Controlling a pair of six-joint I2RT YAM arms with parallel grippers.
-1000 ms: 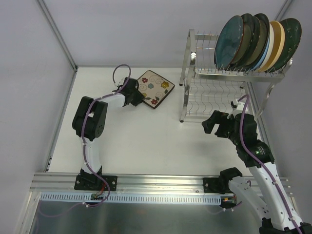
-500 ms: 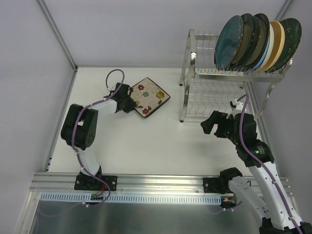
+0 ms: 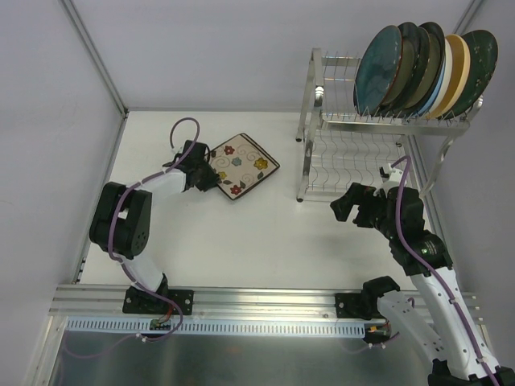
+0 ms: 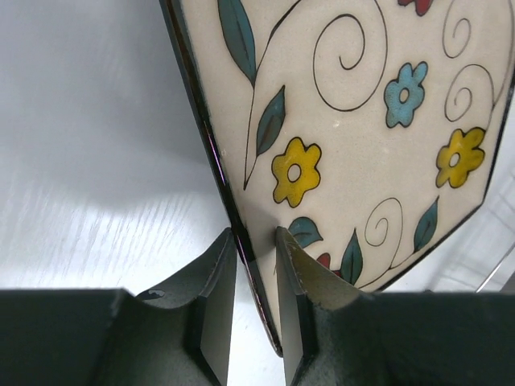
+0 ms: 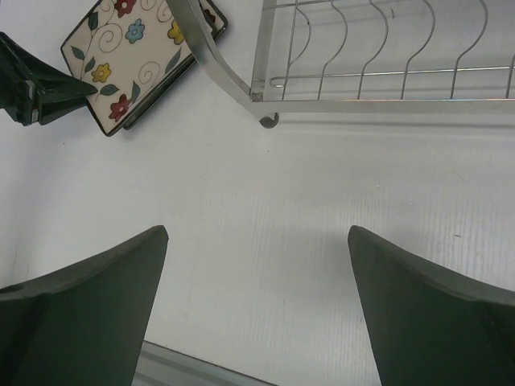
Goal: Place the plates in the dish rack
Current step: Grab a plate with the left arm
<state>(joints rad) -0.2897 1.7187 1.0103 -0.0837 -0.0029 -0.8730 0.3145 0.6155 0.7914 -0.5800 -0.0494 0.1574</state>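
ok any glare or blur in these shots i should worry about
Top external: soft even light, faint shadows, small glints on the dish rack. Left wrist: the floral plate is sharp, a pale sheen lies on the table, the left gripper reads dark against it. Right wrist: the right gripper looms large, dark and soft-edged along the bottom.

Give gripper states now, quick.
Left gripper: closed on the rim of the square cream floral plate.
Right gripper: open, holding nothing.

White table [image 3: 257, 241], seemingly aluminium rail [image 3: 265, 299]
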